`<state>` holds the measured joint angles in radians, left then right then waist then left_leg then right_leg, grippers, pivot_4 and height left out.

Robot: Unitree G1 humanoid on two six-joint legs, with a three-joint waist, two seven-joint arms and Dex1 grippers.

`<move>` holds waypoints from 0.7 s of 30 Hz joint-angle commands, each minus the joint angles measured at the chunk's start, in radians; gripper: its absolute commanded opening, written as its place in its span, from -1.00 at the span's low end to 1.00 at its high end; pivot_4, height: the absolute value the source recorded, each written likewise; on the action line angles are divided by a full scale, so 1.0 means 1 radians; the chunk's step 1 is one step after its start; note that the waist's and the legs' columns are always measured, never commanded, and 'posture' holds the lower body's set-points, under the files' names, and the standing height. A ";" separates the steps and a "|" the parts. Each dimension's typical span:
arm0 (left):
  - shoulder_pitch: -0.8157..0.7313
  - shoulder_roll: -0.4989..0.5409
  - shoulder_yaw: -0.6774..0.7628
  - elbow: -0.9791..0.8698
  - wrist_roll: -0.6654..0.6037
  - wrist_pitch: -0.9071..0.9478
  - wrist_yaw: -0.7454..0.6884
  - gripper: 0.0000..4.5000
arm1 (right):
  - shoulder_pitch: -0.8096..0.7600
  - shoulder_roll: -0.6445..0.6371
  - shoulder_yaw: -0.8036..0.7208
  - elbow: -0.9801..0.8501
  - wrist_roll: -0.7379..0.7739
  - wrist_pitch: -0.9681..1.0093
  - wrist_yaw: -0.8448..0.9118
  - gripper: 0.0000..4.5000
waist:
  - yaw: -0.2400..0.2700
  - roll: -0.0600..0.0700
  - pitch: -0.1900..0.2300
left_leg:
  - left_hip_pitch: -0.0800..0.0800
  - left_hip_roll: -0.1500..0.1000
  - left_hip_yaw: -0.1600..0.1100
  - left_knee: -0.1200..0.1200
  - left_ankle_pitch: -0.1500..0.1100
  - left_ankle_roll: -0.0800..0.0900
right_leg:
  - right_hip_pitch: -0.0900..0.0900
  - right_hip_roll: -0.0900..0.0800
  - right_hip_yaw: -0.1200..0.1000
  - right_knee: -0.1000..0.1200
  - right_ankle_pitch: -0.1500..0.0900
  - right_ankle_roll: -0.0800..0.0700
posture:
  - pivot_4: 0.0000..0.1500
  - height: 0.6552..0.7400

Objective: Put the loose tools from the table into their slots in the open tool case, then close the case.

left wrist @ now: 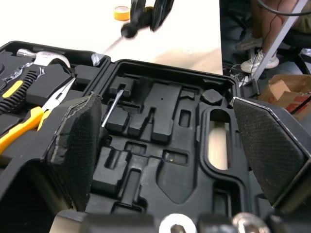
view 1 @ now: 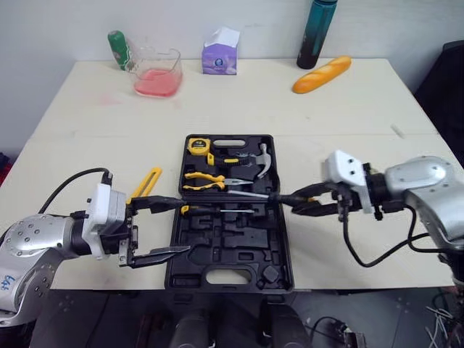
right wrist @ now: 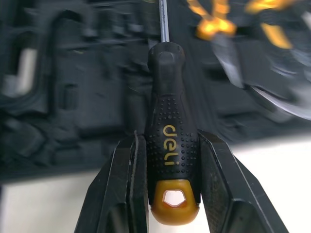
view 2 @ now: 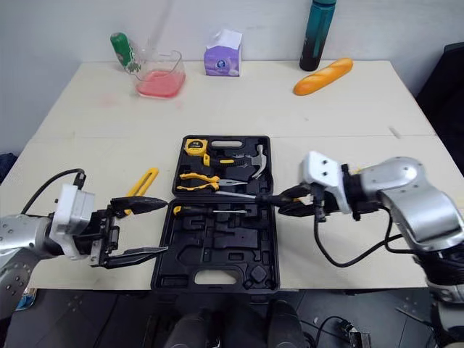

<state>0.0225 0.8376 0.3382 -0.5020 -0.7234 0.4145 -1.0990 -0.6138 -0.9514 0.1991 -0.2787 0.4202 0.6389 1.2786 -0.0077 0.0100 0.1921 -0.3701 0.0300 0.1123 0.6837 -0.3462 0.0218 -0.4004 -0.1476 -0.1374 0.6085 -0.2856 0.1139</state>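
Starting at R gripper point(view 1: 304, 202): clamped on handle of black screwdriver point(right wrist: 166, 121), shaft aimed over middle of open tool case point(view 1: 243, 250). At L gripper point(view 1: 183, 225): spread wide, empty, by case's near-left edge. In far half: tape measure point(view 1: 198, 146), hammer point(view 1: 261, 161), pliers point(view 1: 203, 179). Across centre, second screwdriver point(view 1: 217, 210). Near half's recesses mostly bare. On table left of case, yellow tool point(view 1: 147, 183), loose. Prob. past halfway; case not yet shut. R wrist view adds "deli" lettering, yellow end cap; L wrist view, empty slots close up.
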 commanded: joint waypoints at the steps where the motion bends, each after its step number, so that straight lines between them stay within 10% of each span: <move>1: 0.076 0.009 0.092 -0.006 0.012 -0.016 0.006 1.00 | -0.071 0.020 0.067 -0.089 -0.002 0.055 0.021 -0.57 | 0.003 0.000 0.000 | 0.000 0.000 0.000 0.000 0.000 0.000 | -0.001 0.000 0.000 0.000 0.000 0.000 | 1.00 1.00; 21: 0.231 0.075 0.200 -0.006 0.051 0.062 0.017 1.00 | -0.233 0.159 0.313 -0.081 -0.166 0.191 -0.092 -0.57 | -0.001 -0.002 -0.001 | -0.004 0.000 0.007 0.001 -0.001 0.000 | -0.011 0.000 0.005 0.006 0.000 -0.002 | 1.00 1.00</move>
<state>0.2576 0.9000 0.5303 -0.4726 -0.6633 0.4719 -1.0831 -0.8164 -0.7948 0.5118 -0.3617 0.2735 0.8441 1.1856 -0.0090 0.0077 0.1914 -0.3742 0.0304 0.1194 0.6843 -0.3470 0.0216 -0.4119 -0.1479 -0.1322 0.6140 -0.2855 0.1121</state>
